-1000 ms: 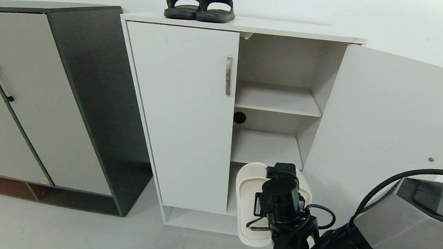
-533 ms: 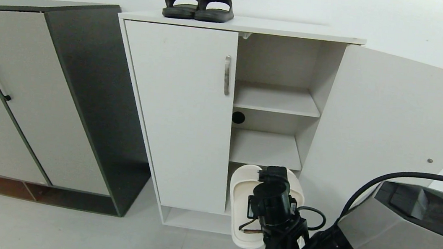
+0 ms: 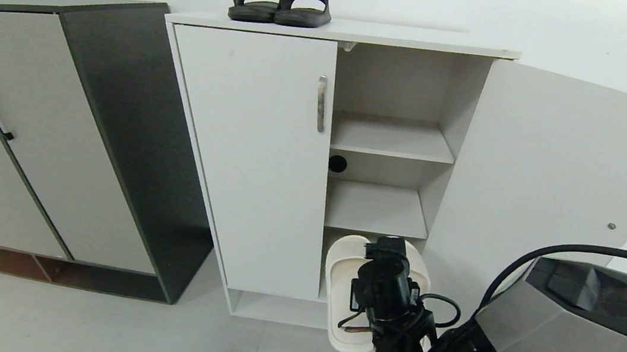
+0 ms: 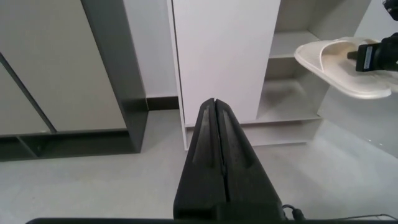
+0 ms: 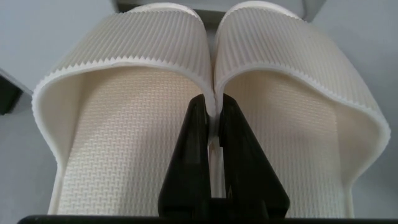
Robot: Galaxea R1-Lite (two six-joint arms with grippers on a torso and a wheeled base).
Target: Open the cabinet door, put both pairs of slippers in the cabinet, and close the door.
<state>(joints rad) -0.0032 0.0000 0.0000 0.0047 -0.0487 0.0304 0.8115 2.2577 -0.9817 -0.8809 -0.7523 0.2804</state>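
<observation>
The white slippers point(image 3: 343, 287) are held side by side by the right gripper point(image 5: 214, 106). Its two fingers are pinched on the inner edges where the two slippers meet. The pair is held low, at the front of the bottom space of the white cabinet point(image 3: 402, 36), with the toes pointed in. The right door point(image 3: 546, 180) is swung wide open and the left door point(image 3: 249, 162) is closed. The black slippers point(image 3: 281, 1) are set on top of the cabinet, at its left end. The left gripper point(image 4: 214, 106) is seen closed on nothing, low over the floor point(image 3: 91, 328), left of the white slippers. A grey cabinet point(image 3: 27, 123) is placed further left
</observation>
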